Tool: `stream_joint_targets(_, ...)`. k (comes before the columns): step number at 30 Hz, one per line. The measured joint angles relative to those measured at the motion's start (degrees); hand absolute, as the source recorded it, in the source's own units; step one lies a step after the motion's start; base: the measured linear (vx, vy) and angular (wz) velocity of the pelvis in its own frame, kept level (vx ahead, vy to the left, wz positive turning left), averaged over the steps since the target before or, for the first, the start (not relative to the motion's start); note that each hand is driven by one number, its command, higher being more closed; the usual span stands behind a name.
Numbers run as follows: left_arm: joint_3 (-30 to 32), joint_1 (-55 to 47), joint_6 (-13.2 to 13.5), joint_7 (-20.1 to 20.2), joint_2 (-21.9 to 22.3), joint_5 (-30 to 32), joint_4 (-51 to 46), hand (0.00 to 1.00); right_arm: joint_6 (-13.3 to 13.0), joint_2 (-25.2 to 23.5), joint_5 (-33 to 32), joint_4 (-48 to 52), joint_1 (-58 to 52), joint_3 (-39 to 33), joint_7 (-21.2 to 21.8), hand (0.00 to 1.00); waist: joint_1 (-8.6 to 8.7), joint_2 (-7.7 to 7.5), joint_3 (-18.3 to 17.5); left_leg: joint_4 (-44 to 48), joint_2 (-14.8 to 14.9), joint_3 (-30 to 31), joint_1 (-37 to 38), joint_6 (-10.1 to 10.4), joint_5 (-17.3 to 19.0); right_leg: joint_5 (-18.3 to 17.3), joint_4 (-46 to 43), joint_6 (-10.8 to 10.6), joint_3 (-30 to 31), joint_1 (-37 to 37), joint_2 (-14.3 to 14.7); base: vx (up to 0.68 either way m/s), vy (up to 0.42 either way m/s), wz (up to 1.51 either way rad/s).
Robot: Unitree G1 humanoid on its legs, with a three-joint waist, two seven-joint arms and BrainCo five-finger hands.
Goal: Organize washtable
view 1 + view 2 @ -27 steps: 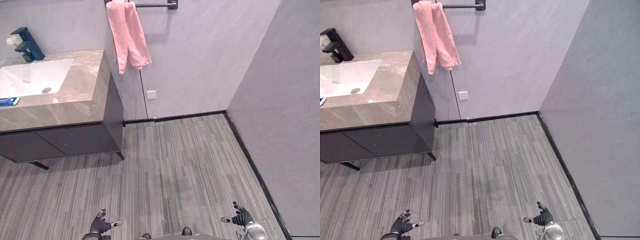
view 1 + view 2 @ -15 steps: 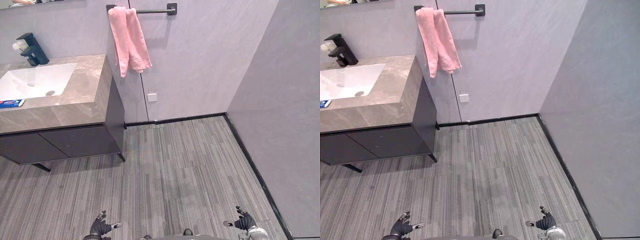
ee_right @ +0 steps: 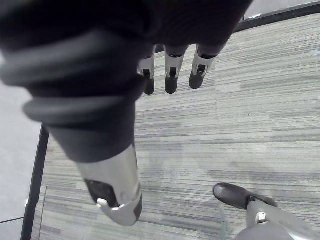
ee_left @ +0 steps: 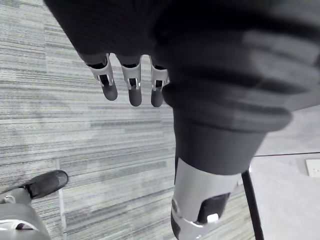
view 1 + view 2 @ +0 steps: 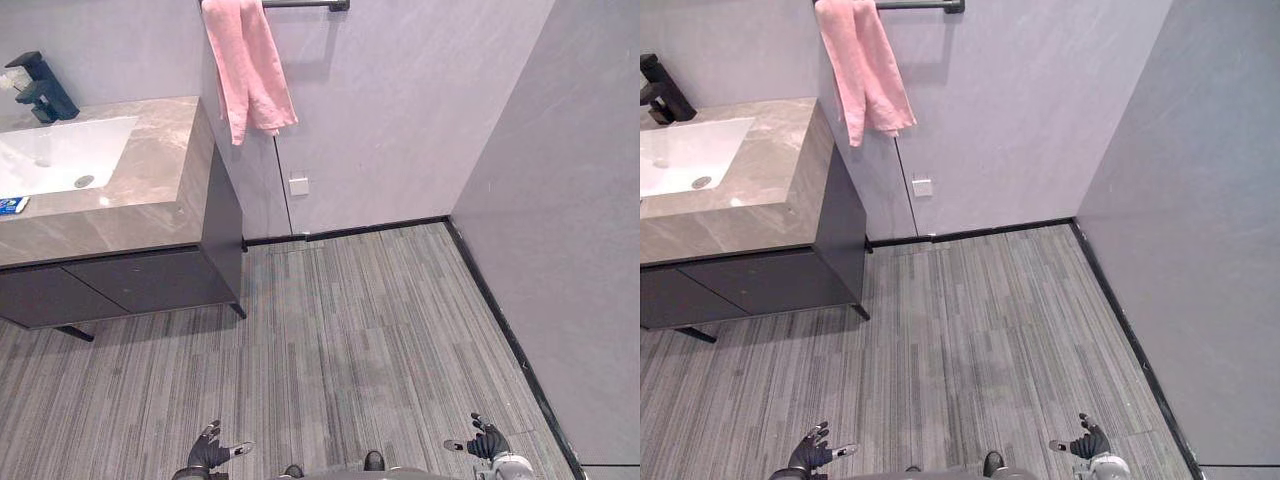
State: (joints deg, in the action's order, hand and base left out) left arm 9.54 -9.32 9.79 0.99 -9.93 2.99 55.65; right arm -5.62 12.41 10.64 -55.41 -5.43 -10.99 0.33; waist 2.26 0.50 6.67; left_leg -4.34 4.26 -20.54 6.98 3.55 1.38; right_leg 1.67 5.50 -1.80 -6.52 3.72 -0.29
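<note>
Two hands, left hand (image 5: 212, 455) and right hand (image 5: 487, 443), fingers loosely apart, one surface (image 5: 150, 170) well ahead of left hand, one sink (image 5: 55, 155), one towel (image 5: 247, 65)

Grey striped plank flooring (image 5: 380, 330) covers the room, edged by a black baseboard (image 5: 350, 233) along two pale grey walls that meet in a corner: the back wall (image 5: 400, 110) and the right wall (image 5: 570, 200). A small white outlet plate (image 5: 299, 186) sits low on the back wall, and a dark rail (image 5: 305, 5) is mounted high up. At the left, a marble-look counter (image 5: 150, 190) with a white basin (image 5: 55, 155) and a black faucet (image 5: 40, 88) tops a dark cabinet (image 5: 150, 280).
</note>
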Motion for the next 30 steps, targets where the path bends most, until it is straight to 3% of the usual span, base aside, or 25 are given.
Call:
stream_joint_targets(2, -0.1, 0.4, -0.03, -0.03, 0.28, -0.03, -0.08, 0.0, 0.15, -0.46, -0.05, 0.01, 1.12, -0.31, 0.0, 0.0, -0.06, -0.07, 0.45, 2.4, 0.47, -0.93, -1.55, 0.03, 2.05, -1.41, -2.64, -0.03, 1.33, -2.3, -0.02, 0.0, -0.004, -0.38)
stream_joint_targets(4, -0.57, 0.68, -0.07, -0.01, 0.36, -0.06, -0.46, 0.0, 0.62, -1.04, -0.07, 0.01, 1.85, -0.33, 0.0, 0.0, -0.08, -0.15, 0.95, 5.52, 0.99, -1.89, -2.86, -0.14, 4.54, -4.98, -8.89, -0.31, 2.26, -5.77, -0.32, 0.06, 0.017, -0.28)
stream_joint_targets(6, -1.37, 1.05, -0.1, -0.02, 0.39, -0.07, -1.16, 0.0, 0.99, -1.41, -0.1, 0.02, 1.74, -0.44, 0.0, 0.0, 0.11, -0.48, 1.27, 8.65, 0.64, -2.29, -3.23, -0.29, 7.12, -10.13, -18.09, -1.48, 2.51, -9.37, -1.79, 0.15, 0.044, -0.1)
stream_joint_targets(7, -2.13, 1.6, -0.11, -0.03, 0.38, -0.09, -1.33, 0.0, 1.15, -1.48, -0.12, 0.02, 1.34, -0.43, 0.02, 0.0, -0.02, -0.44, 1.34, 10.12, 0.48, -2.67, -3.14, -0.66, 8.33, -11.81, -23.04, -3.16, 2.3, -10.6, -2.72, 0.2, 0.064, -0.21)
stream_joint_targets(9, -2.69, 1.91, -0.1, -0.02, 0.36, -0.09, -2.08, 0.0, 1.24, -1.82, -0.54, 0.03, 1.92, -0.24, 0.05, 0.0, 0.07, 0.13, 2.17, 11.13, 0.27, -3.34, -2.11, -1.07, 9.39, -12.37, -32.51, -3.97, 1.15, -14.29, -3.84, 0.19, 0.095, -0.2)
stream_joint_targets(11, -2.79, 2.79, -0.1, -0.05, 0.15, -0.14, -2.41, 0.0, 1.25, -2.59, -1.09, 0.09, 2.46, 0.24, 0.22, 0.0, 0.27, -0.13, 3.37, 9.56, -1.01, -2.72, 1.92, -2.0, 10.43, -11.22, -47.36, -5.23, -1.46, -18.73, -6.95, 0.25, 0.121, 0.12)
stream_joint_targets(13, -3.18, 3.7, -0.29, -0.19, -0.13, -0.16, -3.09, 0.0, 1.22, -2.87, -1.46, 0.09, 2.48, 0.35, 0.93, 0.0, 0.63, 0.32, 4.33, 8.55, -1.26, -1.28, 4.18, -2.51, 11.11, -15.22, -51.83, -3.99, -2.96, -21.98, -8.06, 0.25, 0.049, 0.31)
stream_joint_targets(15, -3.18, 4.67, -0.48, -0.42, -0.31, -0.22, -3.24, 0.0, 1.18, -2.22, -1.55, 0.24, 3.19, 0.87, 1.09, 0.0, 1.16, 0.39, 4.66, 8.3, -0.42, 0.59, 4.67, -2.43, 11.5, -16.58, -48.67, -2.84, -4.39, -24.79, -7.65, 0.29, -0.029, 0.53)
stream_joint_targets(17, -3.2, 5.7, -0.49, -0.98, -0.22, -0.24, -3.23, 0.0, 1.16, -1.73, -1.57, 0.36, 3.86, 1.6, 1.05, 0.0, 2.24, 1.11, 6.37, 8.26, 1.42, 2.49, 5.83, -2.38, 11.52, -15.61, -41.56, -1.7, -5.27, -26.38, -5.95, 0.33, -0.122, 0.62)
stream_joint_targets(18, -3.63, 5.77, -0.45, -1.0, -0.33, -0.29, -3.26, 0.0, 1.05, -1.57, -1.61, 0.78, 3.63, 2.38, 1.06, 0.0, 2.72, 0.94, 6.34, 8.3, 1.78, 3.51, 6.42, -1.76, 11.68, -10.82, -32.59, -1.05, -5.05, -26.06, -4.5, 0.42, -0.189, 0.61)
stream_joint_targets(19, -4.53, 5.34, -0.4, -0.97, -0.82, -0.51, -3.16, 0.0, 0.96, -1.48, -1.62, 0.74, 2.67, 2.59, 1.05, 0.0, 2.94, -0.99, 6.25, 8.29, 1.3, 4.48, 8.11, 1.12, 12.89, -1.16, -27.53, 2.55, -3.54, -25.49, -4.84, 0.51, -0.227, 0.48)
stream_joint_targets(20, -4.56, 5.91, -0.45, -1.02, 0.71, -0.61, -2.33, 0.0, 1.06, -0.34, -1.63, 0.45, 3.14, 2.44, 0.98, 0.0, 2.73, 1.87, 7.02, 8.39, 3.57, 4.83, 9.5, 2.92, 14.03, -3.57, -31.39, 3.12, -4.85, -25.77, -3.55, 0.44, -0.196, 0.24)
stream_joint_targets(21, -4.81, 5.87, -0.39, -0.89, 0.94, -0.61, -2.27, 0.0, 1.07, -0.33, -1.65, 0.63, 3.21, 2.36, 0.9, 0.0, 2.74, 2.32, 6.82, 8.71, 4.01, 4.92, 9.41, 3.49, 13.67, -5.3, -32.63, 3.35, -5.11, -26.08, -3.41, 0.38, -0.201, 0.05)
stream_joint_targets(22, -4.9, 5.96, -0.39, -0.99, 1.28, -0.62, -2.27, 0.0, 0.99, -0.47, -1.65, 1.06, 3.32, 2.32, 0.93, 0.0, 3.06, 2.43, 6.86, 10.58, 4.44, 5.3, 8.71, 5.53, 12.48, -8.1, -33.91, 3.74, -5.31, -26.34, -3.6, 0.38, -0.233, 0.14)
stream_joint_targets(24, -4.91, 6.01, -0.4, -0.96, 1.98, -0.58, -2.27, 0.0, 1.03, -0.61, -1.66, 1.0, 3.18, 1.71, 0.98, 0.0, 3.17, 2.61, 6.8, 17.89, 5.89, 6.88, 5.27, 8.72, 10.27, -10.16, -33.29, 4.56, -6.13, -24.58, -3.36, 0.38, -0.27, 0.22)
stream_joint_targets(25, -4.84, 5.74, -0.42, -0.93, 2.7, -0.56, -2.22, 0.0, 1.03, -0.94, -1.71, 0.99, 2.05, 1.53, 0.98, 0.0, 3.21, 2.58, 6.85, 29.77, 8.04, 9.89, 0.97, 9.47, 7.02, -10.89, -29.97, 4.82, -7.05, -19.9, -2.42, 0.4, -0.268, 0.27)
stream_joint_targets(26, -4.84, 5.6, -0.45, -0.82, 3.02, -0.55, -2.22, 0.0, 1.02, -1.15, -2.19, 1.26, 1.16, 1.53, 0.97, 0.0, 3.24, 2.46, 6.92, 36.32, 9.17, 11.28, -1.27, 9.39, 5.05, -11.08, -27.95, 5.12, -7.56, -17.28, -2.1, 0.46, -0.268, 0.35)
stream_joint_targets(27, -4.73, 5.41, -0.42, -0.49, 3.44, -0.55, -2.43, 0.0, 1.02, -1.79, -2.79, 1.99, -0.61, 1.38, 0.88, 0.0, 2.7, 2.12, 7.05, 48.12, 11.52, 12.03, -5.27, 9.37, 5.47, -11.42, -24.94, 5.59, -8.32, -12.22, -1.23, 0.35, -0.178, 0.19)
stream_joint_targets(28, -4.54, 5.13, -0.43, -0.28, 3.6, -0.55, -2.72, 0.0, 1.03, -2.05, -3.28, 2.52, -1.29, 1.37, 0.85, 0.0, 2.11, 1.88, 7.0, 52.66, 12.55, 11.37, -7.11, 9.15, 5.61, -11.56, -23.61, 5.82, -8.28, -9.91, -0.75, 0.31, -0.139, 0.0)
stream_joint_targets(30, -4.13, 4.55, -0.46, 0.11, 4.14, -0.55, -3.54, 0.0, 0.85, -3.42, -4.39, 3.35, -1.48, 0.14, 0.71, 0.0, 1.02, 0.76, 6.91, 58.86, 14.08, 7.1, -13.59, 4.82, 8.2, -11.65, -19.14, 5.95, -7.47, -3.78, -0.26, 0.29, -0.097, -0.19)
